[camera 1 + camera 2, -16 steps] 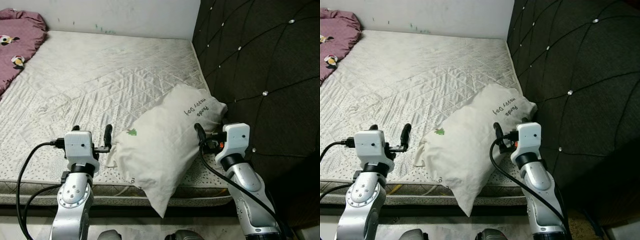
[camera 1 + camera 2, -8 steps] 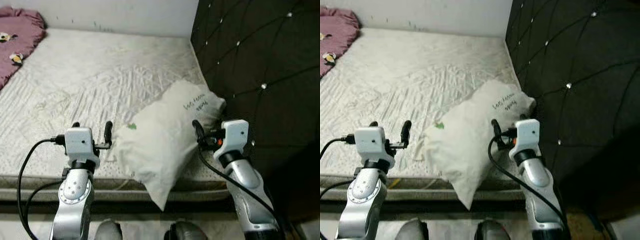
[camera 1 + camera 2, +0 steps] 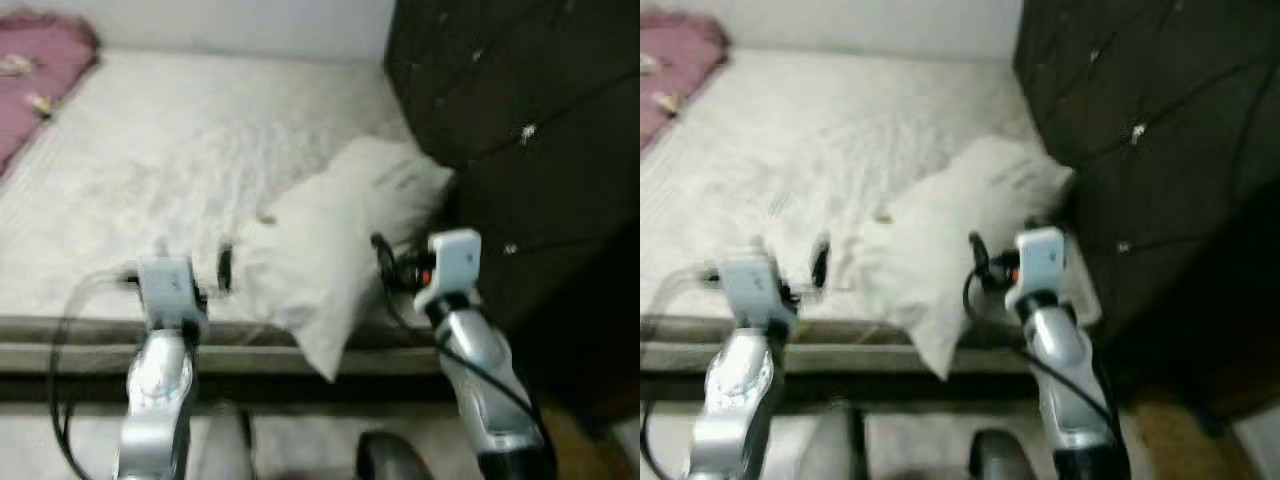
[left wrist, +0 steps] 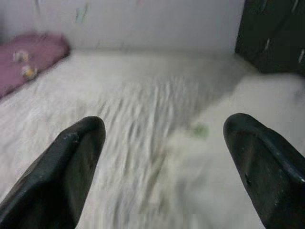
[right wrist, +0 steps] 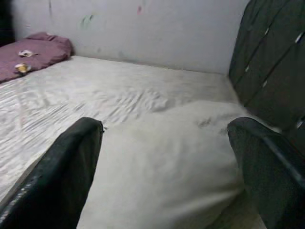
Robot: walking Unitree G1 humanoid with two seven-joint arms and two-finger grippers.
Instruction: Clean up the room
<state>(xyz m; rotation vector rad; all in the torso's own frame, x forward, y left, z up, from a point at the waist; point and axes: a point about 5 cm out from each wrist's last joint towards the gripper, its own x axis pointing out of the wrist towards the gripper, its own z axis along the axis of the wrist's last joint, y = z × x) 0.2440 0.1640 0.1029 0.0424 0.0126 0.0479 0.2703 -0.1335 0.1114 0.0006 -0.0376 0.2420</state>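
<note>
A white pillow [image 3: 330, 240] with a small green mark lies at the near right corner of the bed, one corner hanging over the mattress edge. My left gripper [image 3: 192, 262] is open, held above the bed edge just left of the pillow, and its wrist view looks across the mattress to the pillow [image 4: 224, 157]. On the pillow's right side, close to the dark headboard, my right gripper [image 5: 167, 126] is open and holds nothing, with the pillow [image 5: 167, 167] just ahead of its fingers. The eye views are blurred.
The white quilted mattress [image 3: 150, 170] stretches back to a pale wall. A dark tufted headboard [image 3: 520, 120] rises on the right. A purple blanket [image 3: 35, 70] lies at the far left corner. The bed's front edge [image 3: 60, 340] runs across, with floor below.
The whole picture has shifted and blurred, so the camera moved: the bed edge sits higher and more floor shows. The pillow has shifted up the picture relative to both open grippers.
</note>
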